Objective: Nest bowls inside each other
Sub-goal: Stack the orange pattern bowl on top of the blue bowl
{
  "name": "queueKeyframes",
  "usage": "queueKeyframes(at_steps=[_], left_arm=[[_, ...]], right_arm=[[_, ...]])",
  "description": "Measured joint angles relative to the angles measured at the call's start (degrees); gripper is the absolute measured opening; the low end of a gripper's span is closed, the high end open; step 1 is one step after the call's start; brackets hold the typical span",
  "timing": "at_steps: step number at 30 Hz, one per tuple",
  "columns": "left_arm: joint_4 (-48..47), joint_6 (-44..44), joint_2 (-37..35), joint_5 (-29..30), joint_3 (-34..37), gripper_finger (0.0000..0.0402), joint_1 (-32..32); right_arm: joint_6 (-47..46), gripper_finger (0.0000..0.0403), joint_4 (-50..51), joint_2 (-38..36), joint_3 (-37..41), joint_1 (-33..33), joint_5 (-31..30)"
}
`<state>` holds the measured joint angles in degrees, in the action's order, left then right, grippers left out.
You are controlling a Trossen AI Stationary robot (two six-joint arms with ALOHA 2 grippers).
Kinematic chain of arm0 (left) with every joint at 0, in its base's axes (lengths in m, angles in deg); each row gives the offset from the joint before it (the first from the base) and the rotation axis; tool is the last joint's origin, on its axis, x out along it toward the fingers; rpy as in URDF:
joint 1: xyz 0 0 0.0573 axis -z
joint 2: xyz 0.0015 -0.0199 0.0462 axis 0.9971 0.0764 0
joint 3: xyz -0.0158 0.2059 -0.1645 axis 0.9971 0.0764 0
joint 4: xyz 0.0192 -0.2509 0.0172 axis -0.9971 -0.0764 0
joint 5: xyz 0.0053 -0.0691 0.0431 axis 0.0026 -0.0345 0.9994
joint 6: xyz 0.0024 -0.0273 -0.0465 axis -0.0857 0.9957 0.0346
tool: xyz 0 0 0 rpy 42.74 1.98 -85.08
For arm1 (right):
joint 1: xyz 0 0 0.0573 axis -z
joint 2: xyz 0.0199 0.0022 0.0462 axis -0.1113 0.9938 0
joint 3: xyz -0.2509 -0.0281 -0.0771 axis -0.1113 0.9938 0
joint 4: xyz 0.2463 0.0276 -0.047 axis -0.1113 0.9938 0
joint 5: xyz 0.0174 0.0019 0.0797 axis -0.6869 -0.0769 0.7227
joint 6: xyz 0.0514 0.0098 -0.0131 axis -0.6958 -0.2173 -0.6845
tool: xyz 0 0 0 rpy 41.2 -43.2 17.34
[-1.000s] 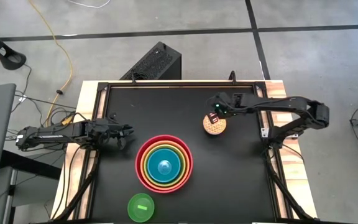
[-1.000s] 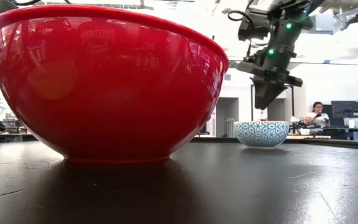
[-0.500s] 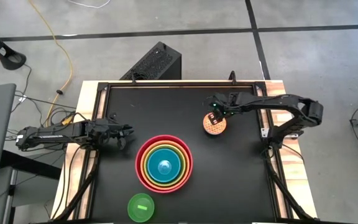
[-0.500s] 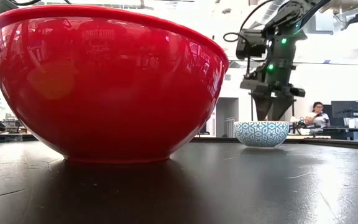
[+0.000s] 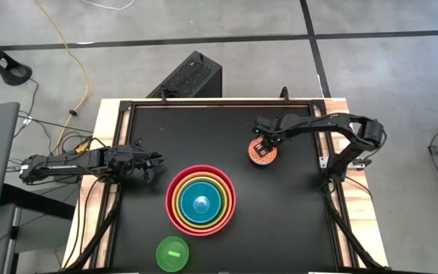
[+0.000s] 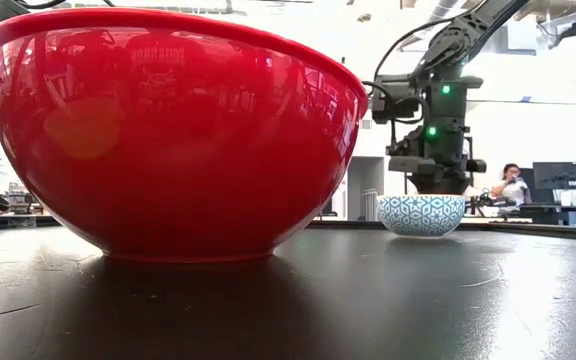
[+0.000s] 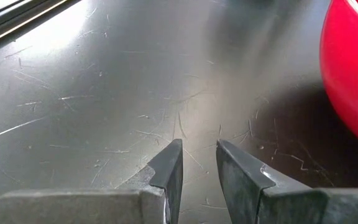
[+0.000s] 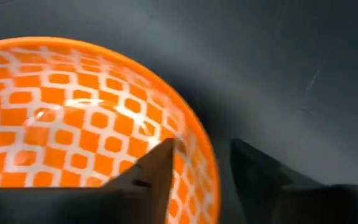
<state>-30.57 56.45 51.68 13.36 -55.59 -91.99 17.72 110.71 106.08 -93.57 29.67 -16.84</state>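
Note:
Several bowls sit nested at the table's middle [image 5: 200,202]: pink-red outermost [image 6: 168,130], then orange, lime green and blue. A small bowl [image 5: 263,153], orange with a white pattern inside and blue-white outside [image 6: 421,214], stands on its base at the far right. The smallest, bright green bowl [image 5: 172,253] stands near the front edge. My right gripper [image 8: 204,146] points down over the small bowl's far rim, open, one finger inside and one outside. My left gripper [image 7: 199,162] waits low at the table's left, fingers slightly apart around nothing. My right gripper comes from above with the small bowl's rim [image 8: 191,127] between its fingers, one finger [image 8: 157,168] over the inner wall and the other [image 8: 253,168] outside. Whether either finger touches the bowl, I cannot tell. The bowl stands upright on the table.
The black table top [image 5: 280,221] has a raised frame along its edges. The pink-red bowl's wall [image 7: 353,74] lies just past my left gripper. People sit in the room beyond the table's far side [image 6: 513,185].
My right gripper has come down from above the small bowl to its rim, tipping more steeply downward. Its fingers, shut at first, spread apart on the way. The bowl has not moved.

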Motion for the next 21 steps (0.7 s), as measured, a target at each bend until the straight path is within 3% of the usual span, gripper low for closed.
queueKeyframes(at_steps=[5,7,13,21], left_arm=[[0.0,0.0,0.0,0.0,0.0,0.0087,0.0],[0.0,0.0,0.0,0.0,0.0,0.0087,0.0],[0.0,0.0,0.0,0.0,0.0,0.0087,0.0],[0.0,0.0,0.0,0.0,0.0,0.0087,0.0]], right_arm=[[1.9,0.0046,0.3,-2.6,0.0,1.4,0.1],[1.9,0.0017,-0.4,-4.0,0.0,2.0,0.1],[1.7,0.0016,-4.6,-8.9,0.1,2.1,-0.5],[-0.8,0.0005,-25.6,-13.5,0.0,-5.3,1.4]])
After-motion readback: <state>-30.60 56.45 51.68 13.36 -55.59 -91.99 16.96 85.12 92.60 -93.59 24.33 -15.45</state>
